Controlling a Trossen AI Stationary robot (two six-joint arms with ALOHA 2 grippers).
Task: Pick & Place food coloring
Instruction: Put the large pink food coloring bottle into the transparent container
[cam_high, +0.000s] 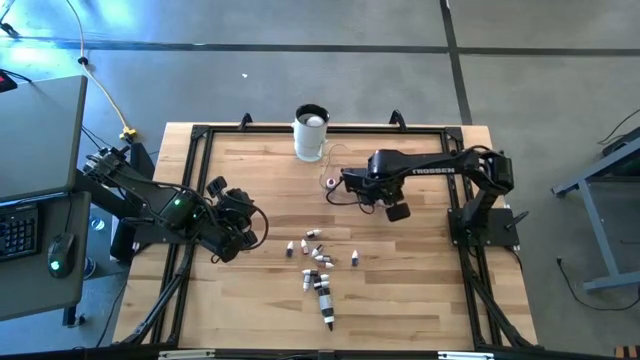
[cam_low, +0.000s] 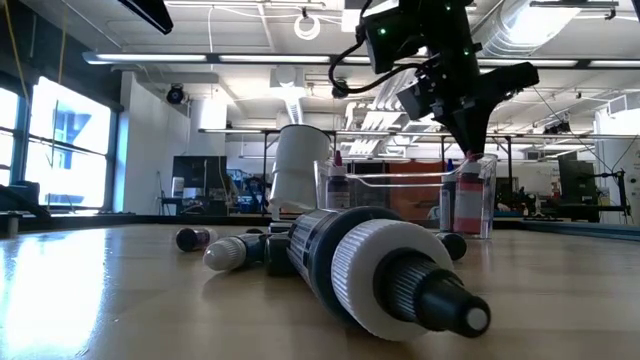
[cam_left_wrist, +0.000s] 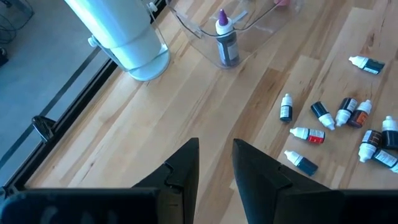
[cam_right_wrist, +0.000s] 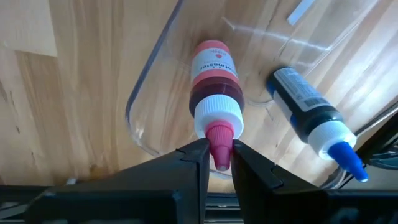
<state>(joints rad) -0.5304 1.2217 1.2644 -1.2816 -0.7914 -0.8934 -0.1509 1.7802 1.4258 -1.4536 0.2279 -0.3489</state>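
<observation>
A red food coloring bottle with a white cap and pink nozzle stands in the clear bowl at the table's far middle, and my right gripper is shut on it from above. A dark bottle with a blue nozzle stands in the same bowl. Several more small bottles lie loose on the wood near the table's middle. My left gripper waits open over the table's left part, with nothing between its fingers. My right gripper pinches the red bottle's pink nozzle between its two fingertips, just above the white cap. The fingers point steeply down at it. The bottle stands upright with its base on the bowl's floor.
A tall white cup stands just left of the bowl, near the far edge. A black frame runs round the tabletop. One loose bottle lies right in front of the low camera. Bare wood lies between my left gripper and the bowl.
</observation>
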